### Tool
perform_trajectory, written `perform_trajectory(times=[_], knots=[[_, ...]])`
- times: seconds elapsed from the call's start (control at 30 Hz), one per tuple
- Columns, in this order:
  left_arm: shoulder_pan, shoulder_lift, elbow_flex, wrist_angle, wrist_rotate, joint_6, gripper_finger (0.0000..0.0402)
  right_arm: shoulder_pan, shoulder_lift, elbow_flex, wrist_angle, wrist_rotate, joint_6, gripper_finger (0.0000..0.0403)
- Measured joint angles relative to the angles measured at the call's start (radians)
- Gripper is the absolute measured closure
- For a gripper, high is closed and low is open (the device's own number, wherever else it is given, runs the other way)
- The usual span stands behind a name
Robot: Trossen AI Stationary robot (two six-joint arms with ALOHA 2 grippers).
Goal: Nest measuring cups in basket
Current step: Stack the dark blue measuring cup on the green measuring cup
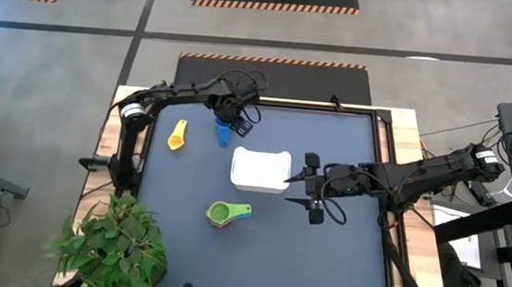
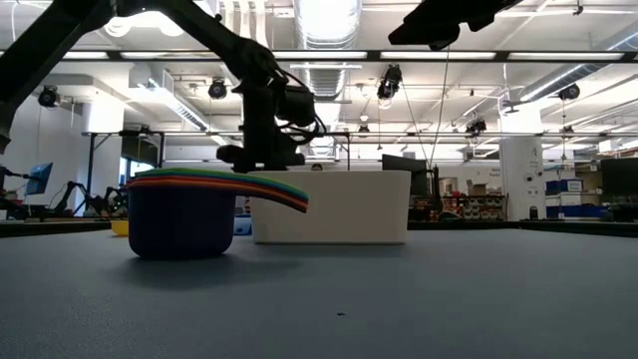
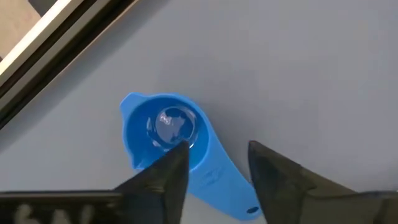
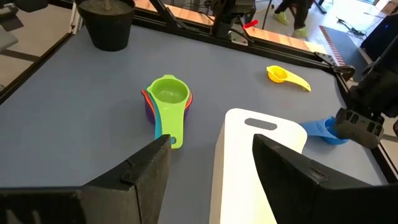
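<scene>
A blue measuring cup (image 1: 223, 137) (image 3: 163, 127) lies on the mat near the far edge, and a yellow cup (image 1: 178, 137) lies to its left. My left gripper (image 1: 231, 123) (image 3: 214, 152) hangs open just above the blue cup, with a finger on either side of where the handle (image 3: 221, 183) joins the bowl. Several nested cups, green on top (image 1: 226, 213) (image 4: 166, 98), stand near the white basket (image 1: 260, 170) (image 4: 249, 162). My right gripper (image 1: 313, 187) (image 4: 211, 146) is open, raised to the right of the basket.
A potted plant (image 1: 115, 247) stands at the table's near-left corner. The wooden table rim (image 1: 404, 175) frames the dark mat. In the low view the cup stack (image 2: 184, 209) stands in front of the basket (image 2: 334, 204). Bare mat (image 1: 338, 262) lies at near right.
</scene>
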Motion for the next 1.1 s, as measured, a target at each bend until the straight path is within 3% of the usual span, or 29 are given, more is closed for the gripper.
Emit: perform_trajectory(times=[0.13,0.3,0.5,1.1], knots=[[0.000,0.000,-0.013,0.032,-0.001,0.001,0.0216,0.000,0.000,0.000,0.000,0.000,0.000,0.0188],[0.001,0.000,-0.037,0.060,-0.002,0.001,0.0206,0.000,0.000,0.000,0.000,0.000,0.000,0.0188],[0.001,0.000,-0.075,0.067,-0.071,0.001,0.0224,0.000,0.000,0.000,0.000,0.000,0.000,0.0188],[0.002,0.000,-0.131,0.151,-0.073,0.001,0.0287,0.000,0.000,0.000,-0.001,0.001,0.000,0.0188]])
